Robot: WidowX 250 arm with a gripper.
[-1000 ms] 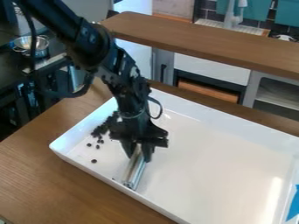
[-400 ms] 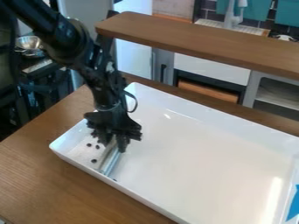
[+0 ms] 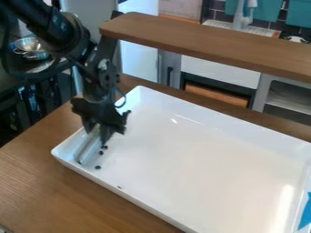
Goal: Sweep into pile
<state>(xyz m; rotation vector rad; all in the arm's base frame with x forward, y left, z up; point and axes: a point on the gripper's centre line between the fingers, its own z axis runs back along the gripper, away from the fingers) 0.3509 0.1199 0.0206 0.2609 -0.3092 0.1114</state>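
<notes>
Pinching a silvery strip between its fingers, the black gripper hangs over the left end of a big white tray in the camera view. The arm comes in from the far left and slants down to it. The strip tilts, its lower end towards the near left, low inside the tray by the left corner. Small dark bits lie on the tray floor: one bit is near the fingertips, a second just nearer, and a third nearer again, all just right of the strip. A fourth bit sits farther right, beside the near wall. The tray rests on a wooden table. Beyond it runs a raised wooden shelf, and a metal bowl stands at the far left. Blue tape shows at the right edge.
</notes>
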